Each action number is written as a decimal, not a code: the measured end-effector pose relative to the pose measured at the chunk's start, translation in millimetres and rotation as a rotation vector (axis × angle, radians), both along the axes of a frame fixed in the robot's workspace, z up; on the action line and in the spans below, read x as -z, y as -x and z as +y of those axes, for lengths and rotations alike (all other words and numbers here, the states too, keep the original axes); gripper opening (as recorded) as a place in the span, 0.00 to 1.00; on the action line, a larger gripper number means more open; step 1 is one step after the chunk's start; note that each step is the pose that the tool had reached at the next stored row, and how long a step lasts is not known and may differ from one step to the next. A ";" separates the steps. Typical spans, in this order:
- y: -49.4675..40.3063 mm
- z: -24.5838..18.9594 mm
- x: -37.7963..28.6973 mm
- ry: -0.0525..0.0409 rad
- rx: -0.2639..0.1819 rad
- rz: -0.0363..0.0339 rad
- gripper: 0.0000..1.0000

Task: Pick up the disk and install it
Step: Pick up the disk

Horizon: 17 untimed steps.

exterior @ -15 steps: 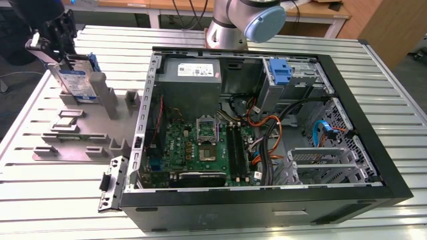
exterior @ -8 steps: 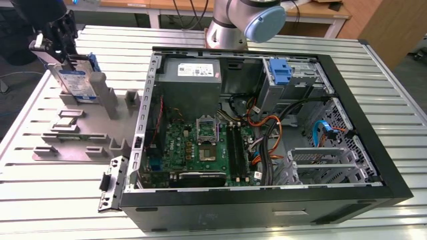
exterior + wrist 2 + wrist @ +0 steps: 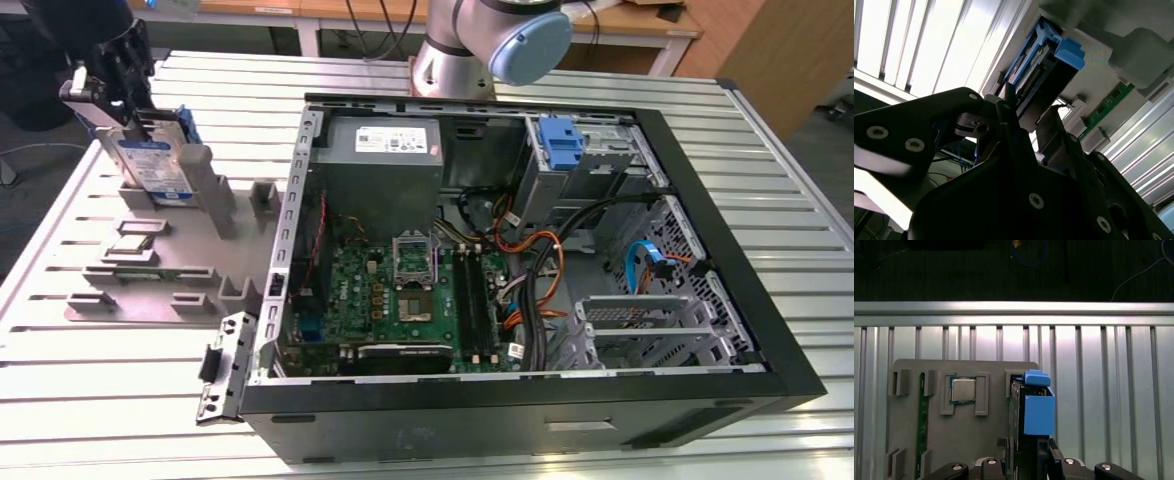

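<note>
The disk (image 3: 150,168) stands on edge in a slot of the grey holder tray (image 3: 174,270) at the exterior view's far left, its white-and-blue label facing out and the blue bracket along its sides. My gripper (image 3: 123,112) comes down on its top edge. In the first wrist view the disk's blue bracket (image 3: 1039,412) rises between my two fingers (image 3: 1002,445), and the gripper (image 3: 1025,447) is not yet shut on its flat faces. The second wrist view shows the disk (image 3: 1051,62) end-on beyond the gripper (image 3: 1028,120). The disk has not left its slot.
An open computer case (image 3: 761,330) lies at the exterior view's right, with the motherboard (image 3: 400,290), a grey power supply (image 3: 387,150), cables and a blue latch (image 3: 561,145) at the drive bay. The holder tray also carries a processor (image 3: 963,390) and a memory stick (image 3: 922,425).
</note>
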<state>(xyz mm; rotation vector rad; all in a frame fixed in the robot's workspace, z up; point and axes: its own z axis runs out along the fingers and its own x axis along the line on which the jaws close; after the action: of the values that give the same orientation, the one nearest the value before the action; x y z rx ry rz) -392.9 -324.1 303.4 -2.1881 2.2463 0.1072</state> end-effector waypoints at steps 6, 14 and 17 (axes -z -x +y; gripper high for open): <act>0.0 0.0 0.0 0.0000 0.000 0.0001 0.43; 0.0 0.0 0.0 0.0000 0.000 0.0001 0.35; 0.0 0.0 -0.1 0.0001 0.000 0.0001 0.35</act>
<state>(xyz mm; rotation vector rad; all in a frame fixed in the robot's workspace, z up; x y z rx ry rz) -392.9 -324.2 303.5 -2.1884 2.2462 0.1073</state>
